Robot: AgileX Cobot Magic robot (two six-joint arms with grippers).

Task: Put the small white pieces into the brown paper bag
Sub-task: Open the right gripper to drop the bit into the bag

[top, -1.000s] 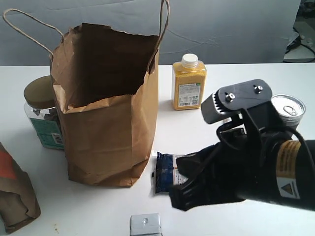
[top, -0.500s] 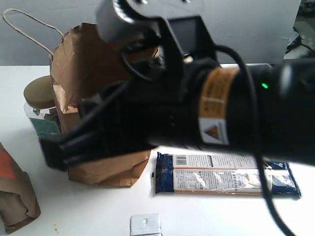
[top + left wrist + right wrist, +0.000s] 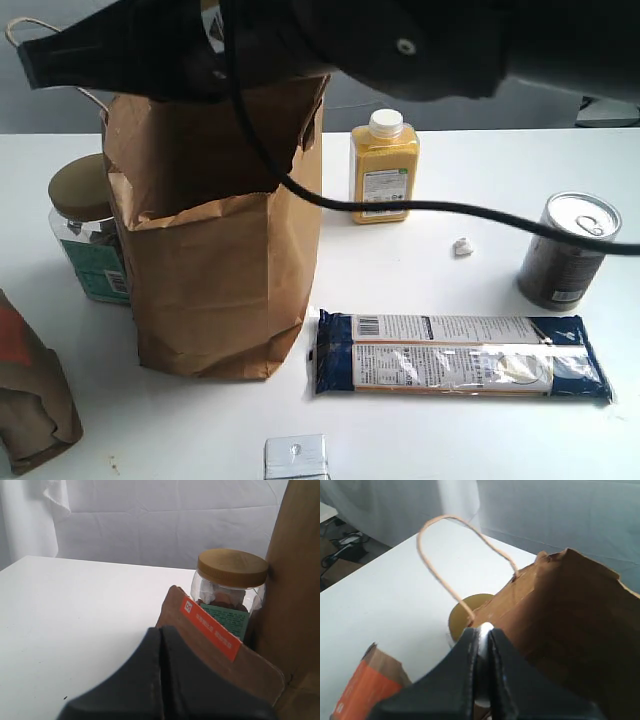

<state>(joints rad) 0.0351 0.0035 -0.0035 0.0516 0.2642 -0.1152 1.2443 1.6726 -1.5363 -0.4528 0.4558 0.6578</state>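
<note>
The tall brown paper bag [image 3: 220, 250] stands open at the left of the table, and its rim and one cord handle show in the right wrist view [image 3: 570, 610]. My right arm reaches across the top of the exterior view. Its gripper [image 3: 38, 62] [image 3: 484, 630] is shut on a small white piece [image 3: 485, 628], just above the bag's rim by the handle. Another small white piece [image 3: 463, 246] lies on the table between the yellow bottle and the can. My left gripper [image 3: 161, 631] is shut and empty, low beside the short wrinkled bag. It is out of the exterior view.
A yellow bottle [image 3: 383, 170] stands behind the bag, a can [image 3: 568, 250] at the right. A long blue packet [image 3: 460, 355] lies in front. A brown-lidded jar [image 3: 85, 230] [image 3: 231, 587] sits left of the bag. The short bag with a red-orange patch [image 3: 30, 390] [image 3: 215, 630] and a silvery packet [image 3: 296, 458] are at the front.
My right arm swept from the lower right up and left to above the tall bag. One white piece on the table came into view.
</note>
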